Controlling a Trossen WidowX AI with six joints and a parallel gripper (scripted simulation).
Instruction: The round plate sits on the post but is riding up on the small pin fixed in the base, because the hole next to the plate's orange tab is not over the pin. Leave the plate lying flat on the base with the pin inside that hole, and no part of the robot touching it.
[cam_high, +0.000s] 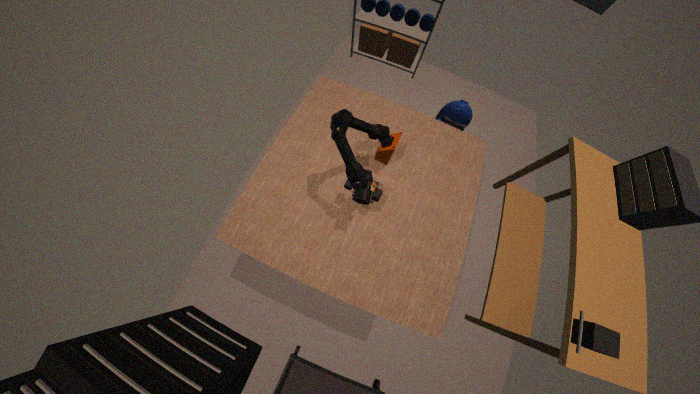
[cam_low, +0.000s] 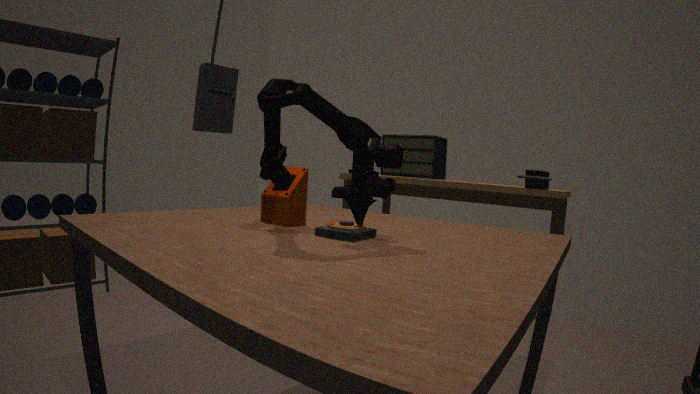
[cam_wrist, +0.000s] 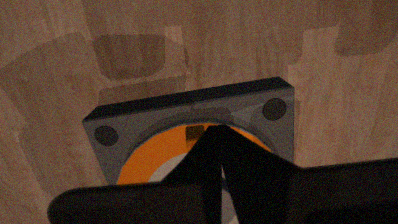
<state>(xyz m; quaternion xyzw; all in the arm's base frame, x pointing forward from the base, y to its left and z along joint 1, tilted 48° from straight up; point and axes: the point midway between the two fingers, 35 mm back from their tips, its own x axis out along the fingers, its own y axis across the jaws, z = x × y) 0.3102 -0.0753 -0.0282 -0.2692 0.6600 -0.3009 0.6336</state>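
The grey square base (cam_wrist: 235, 107) (cam_low: 345, 234) lies on the wooden table (cam_low: 350, 310) (cam_high: 400, 250). The round orange plate (cam_wrist: 152, 155) (cam_low: 334, 224) sits on it, with a pale inner ring (cam_wrist: 167, 172). The plate's small orange tab (cam_wrist: 194, 132) shows just left of my fingertips. My gripper (cam_wrist: 217, 133) (cam_low: 359, 221) (cam_high: 369, 192) is shut and points straight down, its tip at the plate's far edge right beside the tab. The fingers hide the post, the pin and the hole beside the tab, so I cannot tell whether the plate lies flat. Nothing is between the fingers.
The arm stands on an orange wedge block (cam_low: 285, 200) (cam_high: 389, 147) just behind the base. A side bench (cam_low: 475, 192) with a dark box (cam_low: 417, 156) stands behind the table. A shelf rack (cam_low: 50, 150) is at the left.
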